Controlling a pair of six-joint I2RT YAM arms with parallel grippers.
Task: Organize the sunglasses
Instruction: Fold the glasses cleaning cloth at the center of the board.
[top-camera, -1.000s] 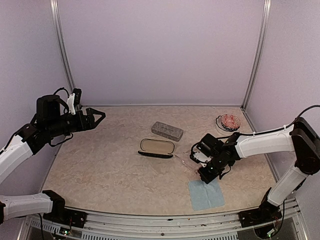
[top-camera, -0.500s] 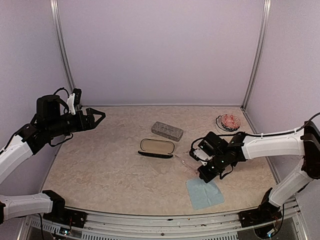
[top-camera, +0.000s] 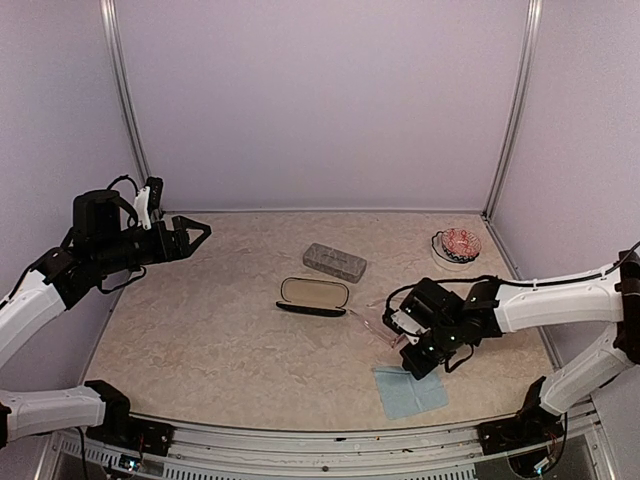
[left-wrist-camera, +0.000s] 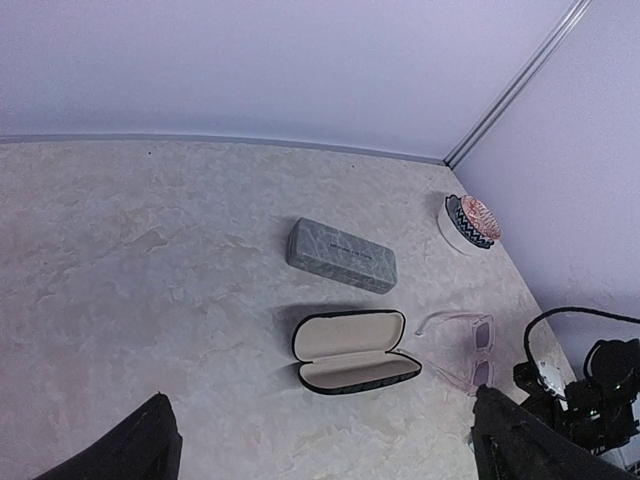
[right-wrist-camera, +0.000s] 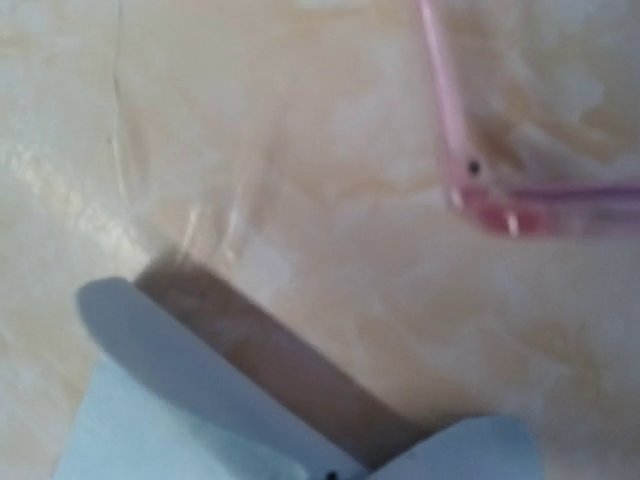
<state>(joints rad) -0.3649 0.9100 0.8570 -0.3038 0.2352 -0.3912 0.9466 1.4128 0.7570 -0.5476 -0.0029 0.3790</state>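
The pale marbled worktop (top-camera: 220, 330) fills the floor of the booth, walled in plain lilac on three sides. The left arm (top-camera: 60, 270) is raised off to the left side, well apart from everything on the surface, and its tool (top-camera: 198, 238) is released, the two black fingers spread wide with nothing between them. The right arm (top-camera: 560, 300) reaches in low from the right, and its tool (top-camera: 413, 362) is clenched, tipped down at the far edge of a light blue cloth (top-camera: 412, 393) near the front; it pinches the cloth and holds that edge just off the worktop. Near the middle lies a black case (top-camera: 313, 296), open, its cream lining facing up. Behind it, a little to the right, rests a closed grey case (top-camera: 334, 262), apart from the black one. The clear pinkish sunglasses (left-wrist-camera: 458, 350) lie on the bare worktop just beside the open case's right end, between it and the right tool, outside either case; the right wrist view shows a corner of the pink frame close to the cloth's edge. A small round dish (top-camera: 457, 245) with something pink in it sits in the far right corner.
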